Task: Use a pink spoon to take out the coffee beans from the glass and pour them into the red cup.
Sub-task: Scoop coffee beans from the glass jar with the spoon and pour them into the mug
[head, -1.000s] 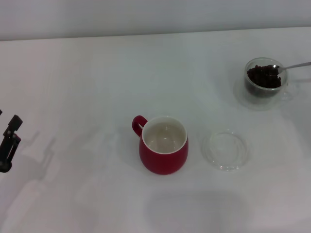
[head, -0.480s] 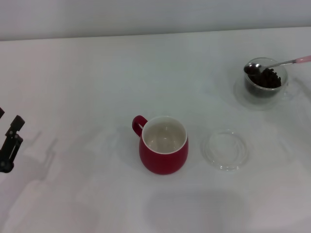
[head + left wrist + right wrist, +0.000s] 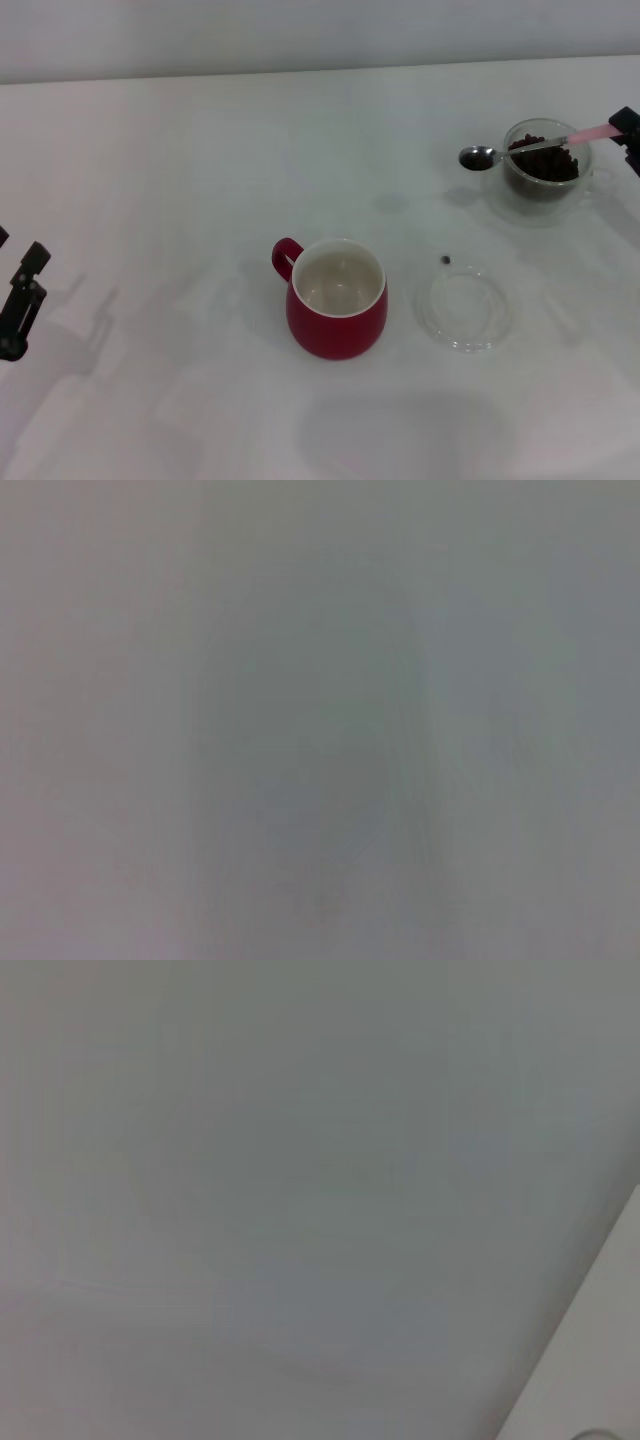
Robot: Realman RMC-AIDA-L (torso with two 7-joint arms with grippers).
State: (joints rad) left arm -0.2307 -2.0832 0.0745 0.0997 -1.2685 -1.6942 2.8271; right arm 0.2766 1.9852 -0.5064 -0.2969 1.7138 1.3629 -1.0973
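Observation:
The red cup (image 3: 338,297) stands mid-table, its white inside bare and its handle toward the far left. At the far right is the glass (image 3: 545,170), holding a heap of coffee beans (image 3: 548,160). The pink spoon (image 3: 530,146) hangs level above the glass. Its metal bowl sticks out past the rim on the red cup's side. I cannot tell whether the bowl carries beans. My right gripper (image 3: 628,130), at the picture's right edge, is shut on the pink handle end. One loose bean (image 3: 446,260) lies on the table. My left gripper (image 3: 20,298) is parked at the far left edge.
A flat clear glass saucer (image 3: 465,308) lies just right of the red cup, with the loose bean at its far rim. The white table (image 3: 200,180) ends at a grey wall behind. The left wrist view shows only plain grey surface; the right one also shows a slanted edge and a paler surface.
The spoon has lifted out of the glass and moved left, toward the red cup. A single bean now lies on the table by the saucer. The left arm barely moved.

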